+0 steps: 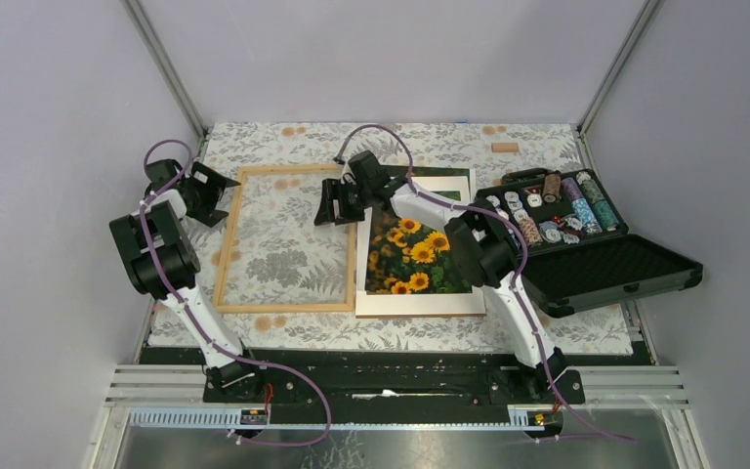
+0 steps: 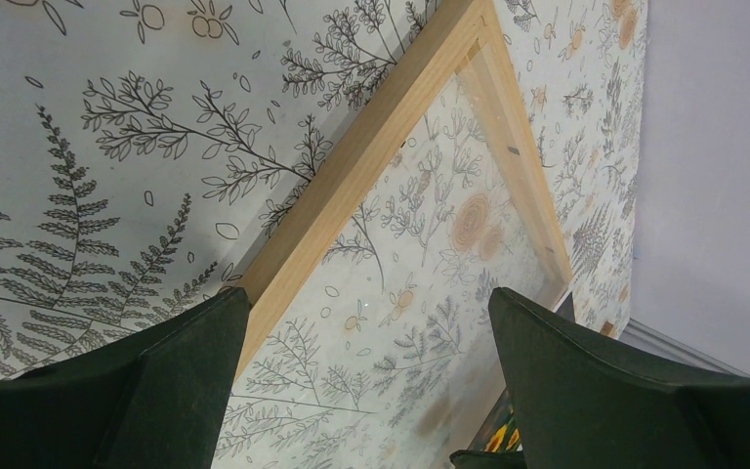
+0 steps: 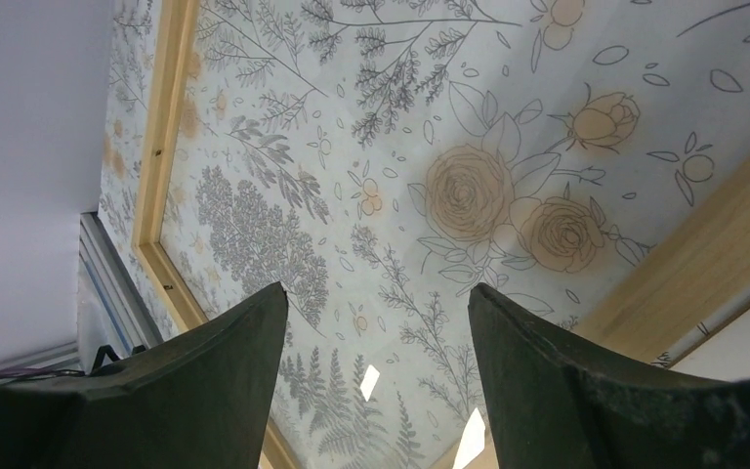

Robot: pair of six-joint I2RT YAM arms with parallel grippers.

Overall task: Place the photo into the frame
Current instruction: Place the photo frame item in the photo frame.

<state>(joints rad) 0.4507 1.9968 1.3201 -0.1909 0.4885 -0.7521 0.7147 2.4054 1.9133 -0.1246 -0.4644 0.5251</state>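
Observation:
The frame, thin light wood around a clear pane, lies flat on the patterned cloth, left of centre. Beside its right rail lies the photo, sunflowers on dark green, on a white mat. My left gripper hovers open at the frame's far-left corner; in the left wrist view it straddles the wooden rail, holding nothing. My right gripper stands open over the frame's far-right corner. In the right wrist view it is above the pane, between the rails, empty.
An open black case full of poker chips sits at the right, its lid lying toward the near edge. A small wooden block rests at the back right. Grey walls and metal posts close in the table.

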